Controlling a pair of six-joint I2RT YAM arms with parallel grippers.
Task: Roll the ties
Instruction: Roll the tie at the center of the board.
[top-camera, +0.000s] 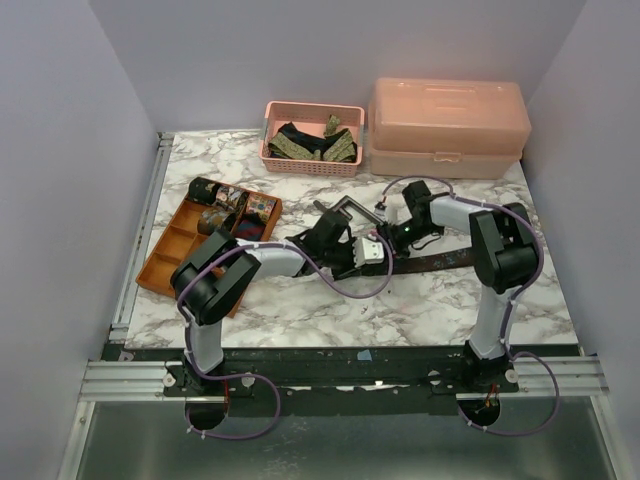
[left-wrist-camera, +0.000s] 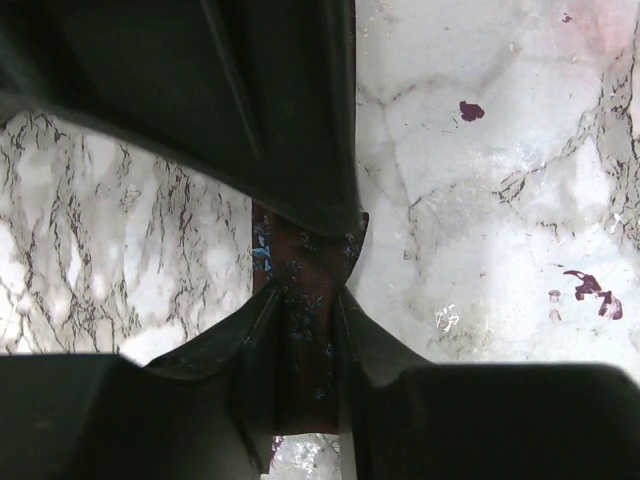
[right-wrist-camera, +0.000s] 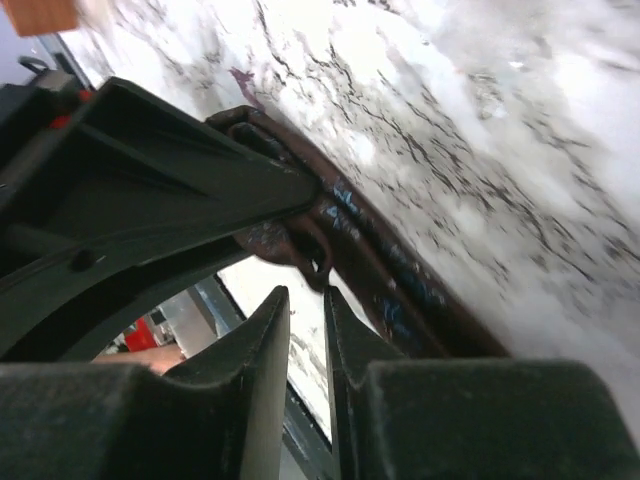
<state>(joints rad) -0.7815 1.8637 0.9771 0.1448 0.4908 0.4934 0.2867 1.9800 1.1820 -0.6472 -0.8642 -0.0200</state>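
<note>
The dark brown patterned fabric necktie (top-camera: 445, 262) lies as a flat strip on the white marbled counter (top-camera: 330, 310). The left end effector (left-wrist-camera: 305, 310) is clamped on its left end. The right end effector (right-wrist-camera: 305, 300) stands slightly apart (nothing between the fingers), just beside that fold.

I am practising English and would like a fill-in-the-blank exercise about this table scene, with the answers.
The ties in the orange tray are already ___.
The left hand pinches the dark brown ___.
The pink basket stands to the ___ of the pink lidded box.
Answers: rolled; tie; left.
</note>
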